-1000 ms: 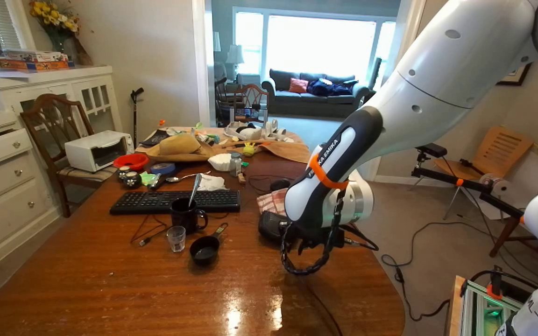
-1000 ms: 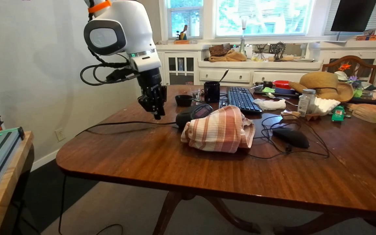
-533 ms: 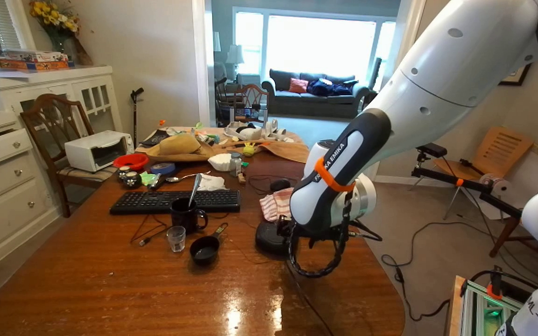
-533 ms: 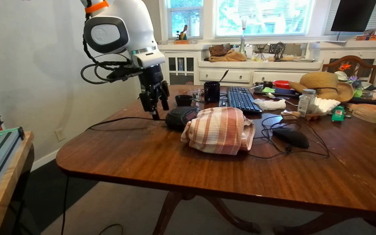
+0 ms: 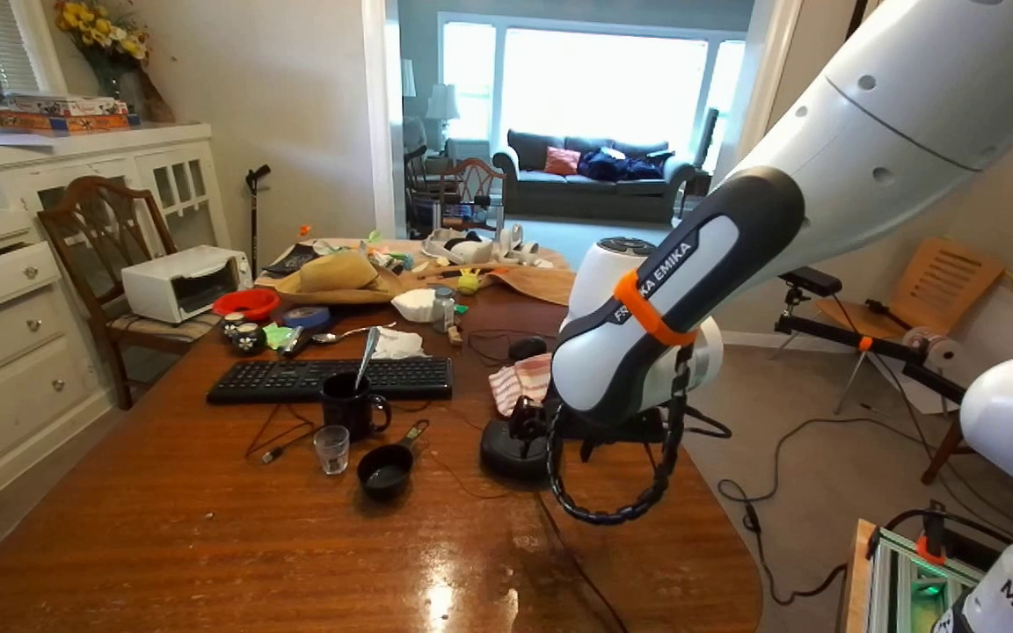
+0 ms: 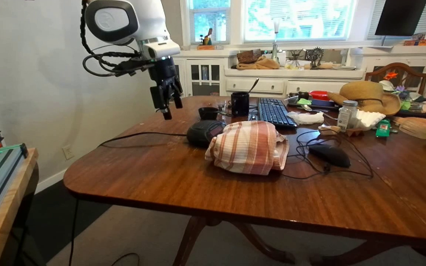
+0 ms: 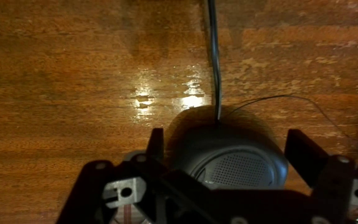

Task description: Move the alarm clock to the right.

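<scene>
Two fingers [image 7: 305, 158] of the end effector [image 6: 172, 109] stand wide apart over the bench [image 6: 142, 177], clear of the clock [image 6: 201, 133]. The clock rests on the bench beside a cloth [image 6: 250, 147], its cord [image 7: 215, 62] trailing away. Nearby are a pan [image 5: 386, 472] and a glass [image 5: 331, 450]; a mug [image 5: 344, 411] with a utensil [image 5: 368, 356] in it stands beside the keyboard [image 5: 278, 380].

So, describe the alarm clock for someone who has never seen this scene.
On the wooden table, find the bunched striped cloth in an exterior view. The alarm clock is the low, rounded black block just left of it in that view. Unlike the black mug and computer mouse, it has a round perforated grille on top.
</scene>
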{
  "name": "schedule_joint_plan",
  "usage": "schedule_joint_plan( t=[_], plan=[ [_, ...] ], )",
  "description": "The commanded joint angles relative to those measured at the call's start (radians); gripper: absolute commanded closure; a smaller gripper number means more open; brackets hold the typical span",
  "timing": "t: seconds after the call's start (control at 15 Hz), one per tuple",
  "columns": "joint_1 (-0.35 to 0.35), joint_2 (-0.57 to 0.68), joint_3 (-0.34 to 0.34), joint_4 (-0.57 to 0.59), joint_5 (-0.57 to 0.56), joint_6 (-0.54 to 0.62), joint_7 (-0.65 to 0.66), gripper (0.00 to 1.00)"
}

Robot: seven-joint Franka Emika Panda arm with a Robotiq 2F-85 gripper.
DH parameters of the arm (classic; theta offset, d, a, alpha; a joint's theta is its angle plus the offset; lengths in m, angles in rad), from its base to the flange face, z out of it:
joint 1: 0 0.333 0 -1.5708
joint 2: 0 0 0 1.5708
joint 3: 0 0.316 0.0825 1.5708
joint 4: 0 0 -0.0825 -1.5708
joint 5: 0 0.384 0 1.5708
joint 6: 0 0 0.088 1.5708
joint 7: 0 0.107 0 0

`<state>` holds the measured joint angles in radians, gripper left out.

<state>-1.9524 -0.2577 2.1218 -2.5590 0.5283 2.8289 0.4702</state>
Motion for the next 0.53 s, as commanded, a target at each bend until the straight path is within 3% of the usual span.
schedule_joint_plan(
  t=[0.0,0.47],
  plan=[
    [0.268,0.069,-0.258,-0.025,-0.03,-0.044,-0.013,0.0],
    [0.79,0.087,-0.771,0.008,-0.113,-0.129,-0.051,0.0]
  ],
)
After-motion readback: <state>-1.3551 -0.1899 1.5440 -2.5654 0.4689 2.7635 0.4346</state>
